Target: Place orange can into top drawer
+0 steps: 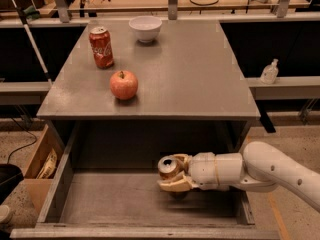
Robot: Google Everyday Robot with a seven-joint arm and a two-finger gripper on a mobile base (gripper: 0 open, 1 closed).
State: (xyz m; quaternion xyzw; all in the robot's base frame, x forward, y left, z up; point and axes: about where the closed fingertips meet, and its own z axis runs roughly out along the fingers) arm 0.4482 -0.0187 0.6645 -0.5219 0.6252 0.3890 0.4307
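The orange can is tilted on its side in my gripper, silver top facing the camera. My gripper is opening around the can inside the open top drawer, a little above the flat grey bottom, right of the drawer's middle. My white arm reaches in from the right. The can's body is mostly hidden by the fingers.
On the cabinet top stand a red Coca-Cola can, a red apple and a white bowl. A cardboard box stands left of the drawer. A workbench runs along the back.
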